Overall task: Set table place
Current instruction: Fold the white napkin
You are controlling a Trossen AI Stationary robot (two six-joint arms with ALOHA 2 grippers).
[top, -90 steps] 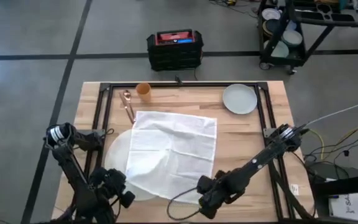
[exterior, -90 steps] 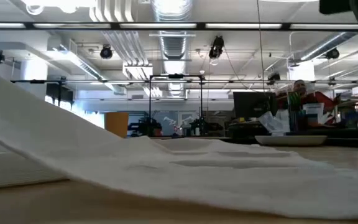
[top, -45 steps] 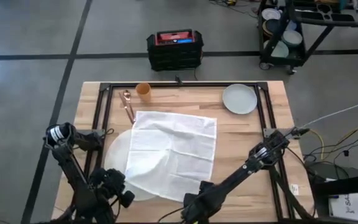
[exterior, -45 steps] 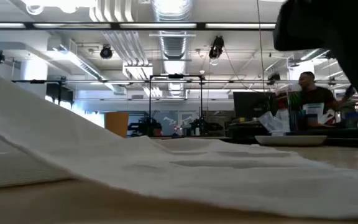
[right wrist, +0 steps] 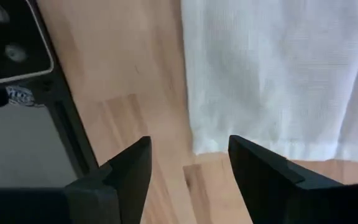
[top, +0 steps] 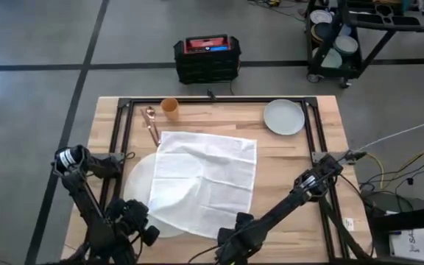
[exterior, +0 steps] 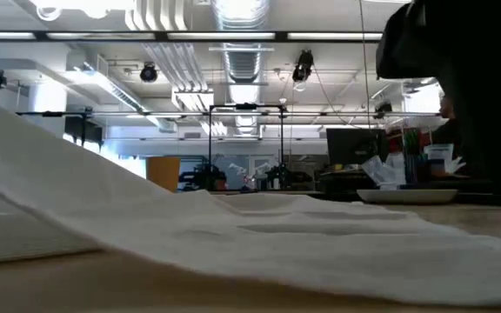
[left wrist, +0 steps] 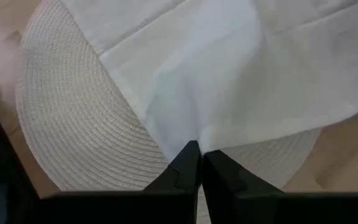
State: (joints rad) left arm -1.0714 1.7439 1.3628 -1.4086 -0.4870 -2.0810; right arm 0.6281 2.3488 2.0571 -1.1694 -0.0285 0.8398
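While spread, right gripper (right wrist: pixel 188 165) hovers over table (right wrist: pixel 117 93) by cloth (right wrist: pixel 272 74) corner. Left gripper (left wrist: pixel 196 163) pressed together at cloth edge on mat (left wrist: pixel 67 124). Farther off: spoon (top: pixel 152 122), cup (top: pixel 170 107), plate (top: pixel 283 116). Beyond, grey floor, crate (top: pixel 207 58), cart (top: pixel 348 33).

Open-plan lab or workshop: exposed ceiling ducts (exterior: pixel 242 52), monitors (exterior: pixel 350 143), concrete floor (top: pixel 35 96) (rolling cart (top: pixel 352 37) nearby).

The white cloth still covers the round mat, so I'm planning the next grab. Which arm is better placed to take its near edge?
Probably the right: its open right gripper hovers just off the white cloth hem. The left gripper is shut.
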